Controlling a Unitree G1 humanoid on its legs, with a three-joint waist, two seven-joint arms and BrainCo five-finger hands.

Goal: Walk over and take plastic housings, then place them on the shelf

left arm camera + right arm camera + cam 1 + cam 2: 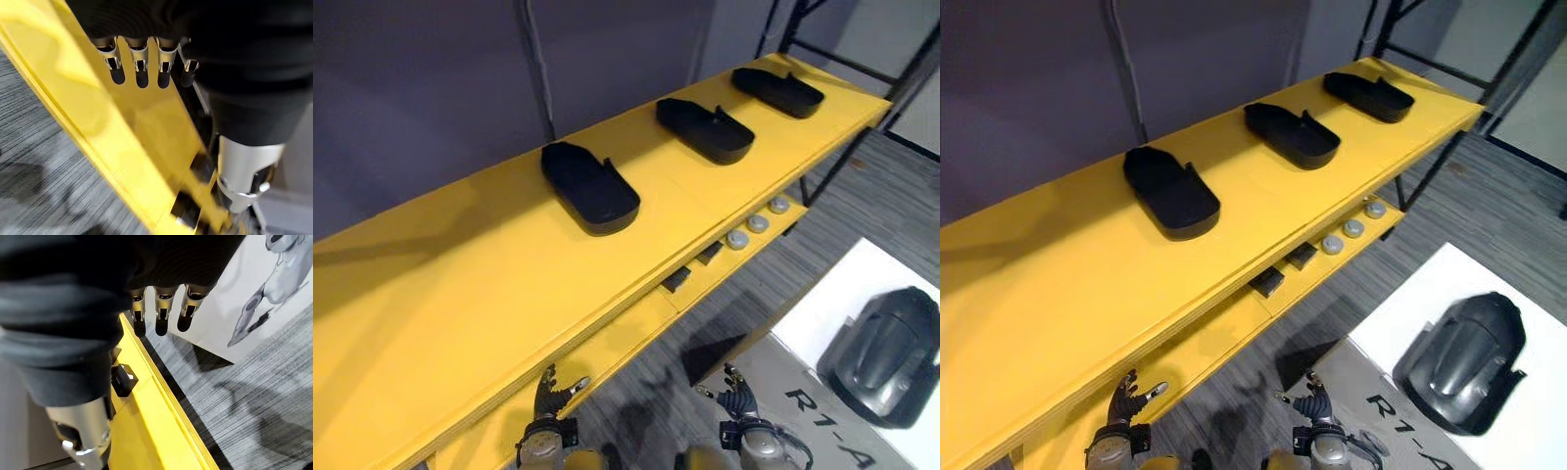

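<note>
Surveying through the left eye view: finds three black housings in a row on the top board of the shelf, well apart, running from mid-board toward the far right corner. Finds a fourth, a grey housing, on the white box, set back from the edge facing the shelf, untouched. Locates left hand and right hand low before the shelf's front edge, both empty, fingers loosely spread.

Checking the right eye view: confirms the same layout. Notes grey discs and small black blocks on the lower board, near its front edge.

Checking the left wrist view: shows fingers straight over the lower board, holding nothing.

Checking the right wrist view: shows fingers relaxed above the floor, beside the board's front edge, holding nothing.

Assesses risks:
- clipping the lower board with the left hand on turning toward the box, owing to closeness
- dropping the smooth, curved grey housing from a one-sided grasp
- crowding the placed row on set-down and nudging a housing off the front edge
</note>
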